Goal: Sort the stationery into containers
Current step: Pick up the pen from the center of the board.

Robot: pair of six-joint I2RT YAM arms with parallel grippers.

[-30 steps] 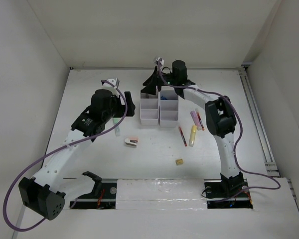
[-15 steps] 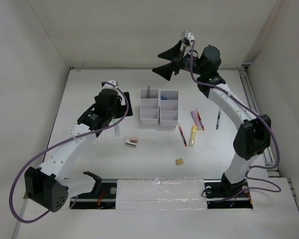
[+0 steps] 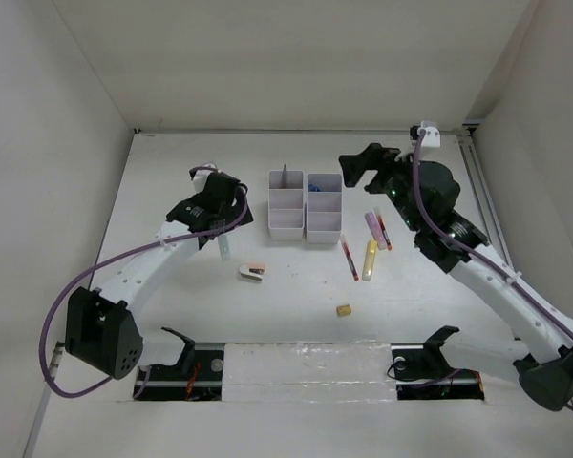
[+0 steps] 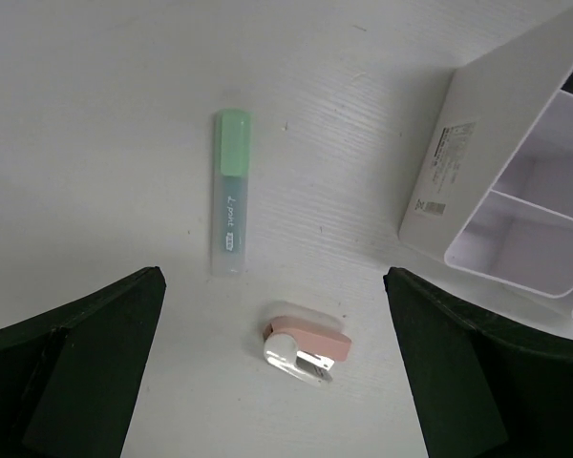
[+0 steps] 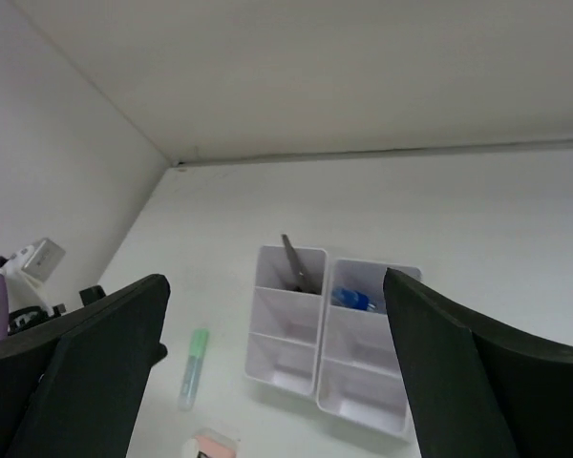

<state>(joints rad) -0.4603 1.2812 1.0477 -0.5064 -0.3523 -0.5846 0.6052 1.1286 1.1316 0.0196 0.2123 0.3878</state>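
Two joined white organisers [image 3: 306,218] stand mid-table. Scissors [image 3: 285,176] stand in the far left compartment and the blue-capped glue bottle [image 3: 315,189] lies in the far right one; both also show in the right wrist view, scissors [image 5: 294,264] and bottle [image 5: 351,299]. A pink-white stapler [image 3: 252,273] and a green highlighter [image 4: 230,193] lie left of the organisers. My left gripper [image 3: 222,221] hovers open above them, nothing between its fingers. My right gripper [image 3: 365,172] is open, empty and raised right of the organisers.
Right of the organisers lie a pink highlighter [image 3: 372,224], two red pens [image 3: 350,260], [image 3: 384,232] and a yellow highlighter [image 3: 370,260]. A tan eraser cube [image 3: 344,310] sits nearer the front. White walls enclose the table on three sides.
My right arm lifted away from the organisers' far end and swung out to the right. My left gripper shifted slightly left over the green highlighter and stapler.
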